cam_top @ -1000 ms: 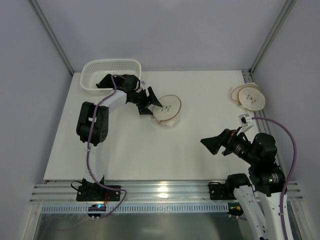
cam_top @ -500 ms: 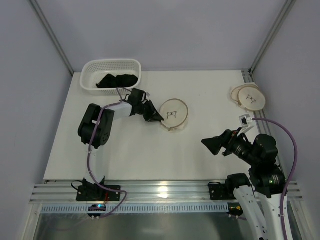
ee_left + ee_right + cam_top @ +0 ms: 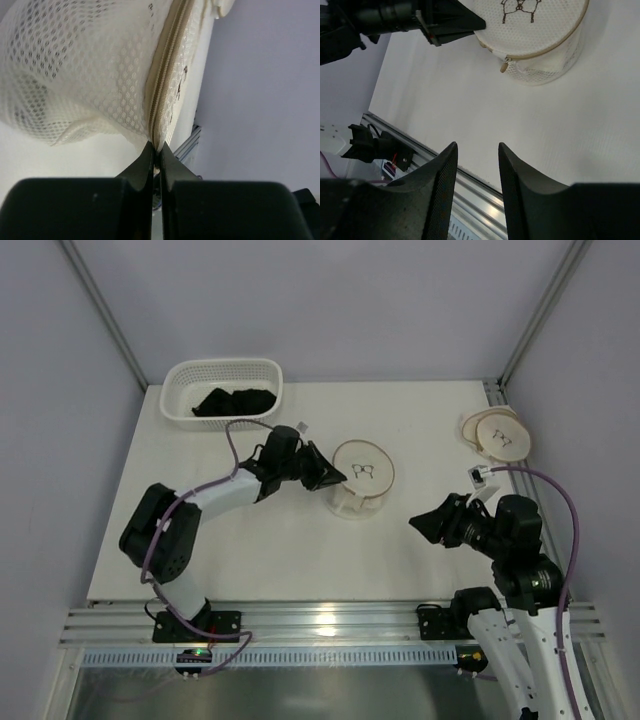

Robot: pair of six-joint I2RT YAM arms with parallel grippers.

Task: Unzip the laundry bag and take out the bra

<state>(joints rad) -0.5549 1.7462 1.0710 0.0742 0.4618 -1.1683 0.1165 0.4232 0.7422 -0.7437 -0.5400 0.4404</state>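
Pinching was the work of my left gripper (image 3: 333,477): its fingers (image 3: 150,160) were pressed together on the brown-trimmed rim of the laundry bag (image 3: 361,480), right at the zip seam, with only the mesh edge between them. The bag stood near the middle of the table (image 3: 420,420), its marked top facing up, and my left arm reached to it from the left. The zip pull (image 3: 505,64) hung at the rim on the near side, just beside that grip. What lay inside the mesh I could not make out.

My right gripper (image 3: 428,524) hung above bare table, to the right of the bag and nearer the front edge, fingers parted with nothing between them.

At the far left corner sat a white basket (image 3: 225,363) holding black cloths (image 3: 235,400). Two round pouches (image 3: 497,432) lay at the right edge.
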